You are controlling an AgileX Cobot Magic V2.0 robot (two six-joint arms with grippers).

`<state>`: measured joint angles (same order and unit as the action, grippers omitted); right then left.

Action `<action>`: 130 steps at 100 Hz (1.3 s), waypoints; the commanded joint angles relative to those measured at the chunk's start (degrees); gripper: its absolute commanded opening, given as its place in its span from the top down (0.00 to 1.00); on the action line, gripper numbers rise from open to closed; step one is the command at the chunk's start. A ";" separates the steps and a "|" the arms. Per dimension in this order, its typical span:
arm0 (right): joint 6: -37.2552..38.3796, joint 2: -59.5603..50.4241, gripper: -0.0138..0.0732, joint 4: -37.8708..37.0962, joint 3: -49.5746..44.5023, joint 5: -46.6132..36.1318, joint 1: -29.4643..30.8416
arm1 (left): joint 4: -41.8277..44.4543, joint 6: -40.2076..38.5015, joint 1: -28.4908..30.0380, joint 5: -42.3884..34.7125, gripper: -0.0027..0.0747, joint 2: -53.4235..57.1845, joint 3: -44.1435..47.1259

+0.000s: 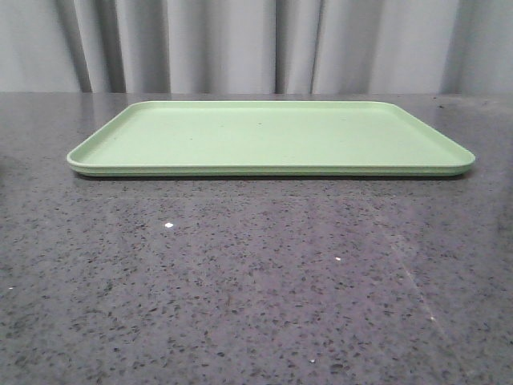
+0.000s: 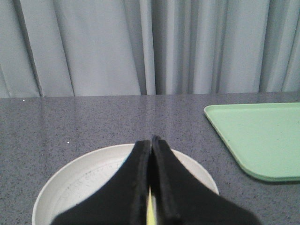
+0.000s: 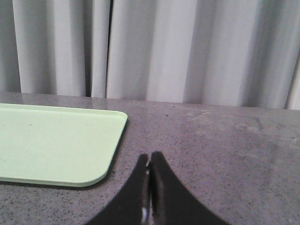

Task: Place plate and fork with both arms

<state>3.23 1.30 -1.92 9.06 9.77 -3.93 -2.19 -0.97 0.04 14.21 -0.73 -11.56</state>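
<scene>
In the left wrist view the cream-white plate (image 2: 79, 187) lies on the grey table directly under my left gripper (image 2: 151, 139), whose black fingers are pressed together at the tips. A thin yellow sliver, the fork (image 2: 150, 213), shows through the narrow gap lower between the fingers. I cannot tell whether it is held or lies beneath. My right gripper (image 3: 149, 157) is shut over bare table, just off the tray's corner, with nothing visibly held. Plate, fork and both grippers are outside the front view.
The rectangular light-green tray (image 1: 264, 132) lies empty across the far middle of the speckled grey table (image 1: 256, 281). Its corner shows beside the plate (image 2: 262, 140) and beside the right gripper (image 3: 51, 140). A grey curtain (image 1: 256, 40) hangs behind the table.
</scene>
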 commanded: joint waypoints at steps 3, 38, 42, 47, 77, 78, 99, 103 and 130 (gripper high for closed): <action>-0.12 5.64 0.98 -0.36 8.87 5.08 0.03 | -0.94 -0.53 0.12 7.27 0.99 -5.57 -10.26; -0.12 25.09 0.98 1.10 30.06 26.47 0.03 | -1.33 -0.53 0.12 38.97 0.99 -29.18 -37.69; -0.12 27.18 0.98 1.51 32.38 29.90 0.03 | -1.33 -0.53 0.12 41.11 0.99 -31.17 -39.43; -0.12 29.39 0.98 1.92 34.66 33.46 0.03 | -1.44 -0.53 0.12 43.14 0.99 -33.62 -41.16; -0.12 36.20 0.98 1.92 37.17 37.81 0.03 | -1.81 -0.53 0.12 45.55 0.99 -41.82 -42.41; -0.12 36.28 0.98 1.92 37.17 37.81 0.03 | -1.81 -0.53 0.12 45.55 0.99 -41.93 -42.41; -0.12 36.73 0.98 1.92 37.17 37.81 0.03 | -1.34 -0.53 0.12 45.30 0.99 -42.72 -42.41; -0.12 36.73 0.98 1.92 37.17 37.76 0.03 | -0.99 -0.53 0.12 44.89 0.99 -42.63 -42.41; -0.12 36.73 0.59 1.92 37.17 37.75 0.03 | -0.92 2.69 0.12 45.34 0.69 -42.63 -42.41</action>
<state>3.23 37.63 0.00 44.27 50.80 -3.93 -3.01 0.87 0.04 62.21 -43.34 -51.97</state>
